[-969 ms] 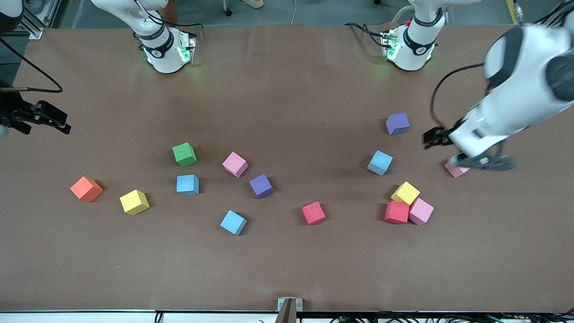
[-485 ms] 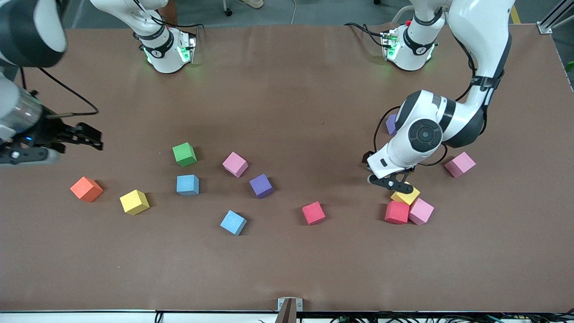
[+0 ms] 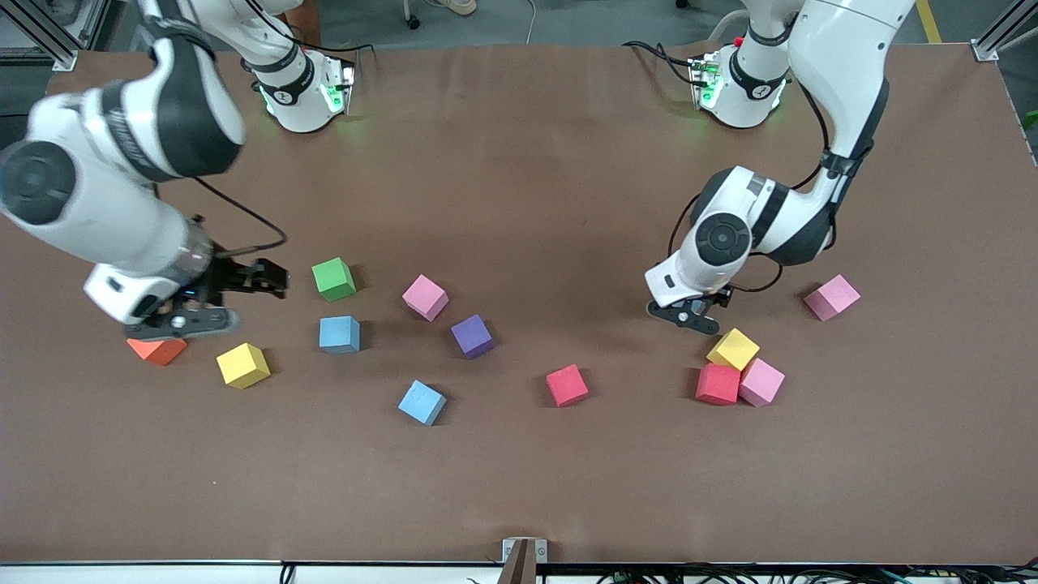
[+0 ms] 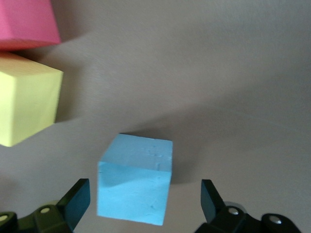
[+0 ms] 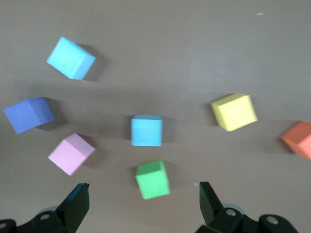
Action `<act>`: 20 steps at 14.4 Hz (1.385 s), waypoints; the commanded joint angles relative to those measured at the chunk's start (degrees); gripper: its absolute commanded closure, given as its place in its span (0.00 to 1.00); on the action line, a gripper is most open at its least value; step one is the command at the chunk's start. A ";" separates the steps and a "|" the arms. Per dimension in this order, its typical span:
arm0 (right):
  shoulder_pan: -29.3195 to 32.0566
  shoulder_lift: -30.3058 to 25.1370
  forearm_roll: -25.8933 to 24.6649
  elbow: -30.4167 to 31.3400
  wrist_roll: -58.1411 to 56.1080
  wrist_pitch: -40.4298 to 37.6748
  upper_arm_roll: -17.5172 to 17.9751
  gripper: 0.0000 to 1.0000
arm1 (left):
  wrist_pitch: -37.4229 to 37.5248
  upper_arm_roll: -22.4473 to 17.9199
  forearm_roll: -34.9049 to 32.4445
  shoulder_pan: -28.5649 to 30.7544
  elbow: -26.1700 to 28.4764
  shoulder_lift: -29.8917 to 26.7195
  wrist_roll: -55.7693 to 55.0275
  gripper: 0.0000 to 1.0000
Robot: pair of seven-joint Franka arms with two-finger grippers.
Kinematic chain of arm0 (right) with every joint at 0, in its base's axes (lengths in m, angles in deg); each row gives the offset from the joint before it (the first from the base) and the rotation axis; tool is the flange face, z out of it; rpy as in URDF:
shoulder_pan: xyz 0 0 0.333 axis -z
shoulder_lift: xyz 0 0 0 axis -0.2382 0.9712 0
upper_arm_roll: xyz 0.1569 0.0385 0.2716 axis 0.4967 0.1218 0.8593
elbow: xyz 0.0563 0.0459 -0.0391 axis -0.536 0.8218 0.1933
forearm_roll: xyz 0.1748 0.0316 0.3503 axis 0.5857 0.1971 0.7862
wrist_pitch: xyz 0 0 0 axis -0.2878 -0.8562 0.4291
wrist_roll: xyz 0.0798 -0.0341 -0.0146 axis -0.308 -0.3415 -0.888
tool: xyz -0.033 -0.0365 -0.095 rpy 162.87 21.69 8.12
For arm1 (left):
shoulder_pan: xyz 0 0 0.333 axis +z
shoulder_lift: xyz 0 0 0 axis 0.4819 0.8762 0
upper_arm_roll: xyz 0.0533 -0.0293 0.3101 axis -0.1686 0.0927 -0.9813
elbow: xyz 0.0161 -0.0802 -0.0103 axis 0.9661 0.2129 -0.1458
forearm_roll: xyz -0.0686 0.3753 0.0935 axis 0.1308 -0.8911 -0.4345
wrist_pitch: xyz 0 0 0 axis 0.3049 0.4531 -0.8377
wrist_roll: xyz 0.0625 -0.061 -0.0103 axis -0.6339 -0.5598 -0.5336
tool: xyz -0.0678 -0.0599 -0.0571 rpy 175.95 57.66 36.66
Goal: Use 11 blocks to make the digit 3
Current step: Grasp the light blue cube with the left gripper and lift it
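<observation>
The blocks lie scattered and no digit 3 shows. My left gripper [image 3: 685, 312] [image 4: 143, 194] is open, low over a light blue block [image 4: 136, 182], with one finger on each side and not touching it. A yellow block [image 3: 734, 349] [image 4: 26, 104], a red block [image 3: 718, 384] [image 4: 26, 22] and a pink block [image 3: 761, 381] touch one another just nearer the camera. My right gripper [image 3: 268, 280] [image 5: 143, 204] is open and empty, beside the green block [image 3: 333, 278] [image 5: 153, 179]. Next to it lie a light blue block [image 3: 339, 334] [image 5: 146, 131] and a pink block [image 3: 425, 297] [image 5: 71, 153].
An orange cube [image 3: 156, 350] [image 5: 299, 139] lies partly under the right hand, with a yellow block [image 3: 242, 365] beside it. A purple block [image 3: 472, 336], a light blue block [image 3: 422, 402] and a red block [image 3: 567, 384] lie mid-table. A pink block [image 3: 831, 297] lies toward the left arm's end.
Both arms swung in from the table's ends. The left gripper came down over the light blue block. The right gripper moved in beside the green block. No block has moved.
</observation>
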State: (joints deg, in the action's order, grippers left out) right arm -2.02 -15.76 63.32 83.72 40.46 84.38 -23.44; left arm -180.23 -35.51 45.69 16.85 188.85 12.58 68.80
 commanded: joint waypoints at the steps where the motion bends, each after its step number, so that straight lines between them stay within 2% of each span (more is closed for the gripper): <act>1: -4.04 3.45 0.56 -1.27 7.99 1.69 -0.26 0.00 | -2.63 -0.07 -3.26 0.09 3.15 -1.44 -1.67 0.00; 6: -10.11 8.37 0.90 -1.27 16.34 4.07 -0.17 0.00 | -3.50 -0.07 -5.55 0.88 3.15 -0.56 -1.76 0.00; 8: -14.31 11.27 1.26 -1.27 15.31 4.16 0.00 0.00 | -4.82 -0.16 -5.55 0.88 3.68 0.40 -2.11 0.01; 9: -16.86 12.76 1.26 -1.35 15.74 4.51 0.01 0.00 | -4.83 -0.08 -5.55 0.88 3.68 0.50 -3.16 0.06; 12: -19.78 17.33 3.01 -2.85 15.05 9.06 0.18 0.00 | -4.57 -0.07 -5.55 0.97 3.68 0.67 -5.19 0.46; 15: -21.45 21.11 4.41 -4.51 15.05 13.56 0.53 0.00 | -4.30 -0.16 -5.38 1.23 3.07 0.76 -11.93 0.75; 17: -22.25 23.14 4.69 -6.97 14.87 14.70 0.53 0.00 | -3.08 -0.08 -4.67 2.28 1.23 0.32 -17.29 0.84; 20: -22.25 25.42 4.95 -7.33 14.87 20.66 0.53 0.00 | 2.71 0.01 -0.91 2.64 -3.25 0.14 -23.89 0.90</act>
State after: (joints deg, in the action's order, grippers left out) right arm -24.28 7.55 67.50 78.05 55.63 102.38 -22.97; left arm -181.84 -35.82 42.46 19.14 188.67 13.36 48.71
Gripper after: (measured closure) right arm 0.000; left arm 0.833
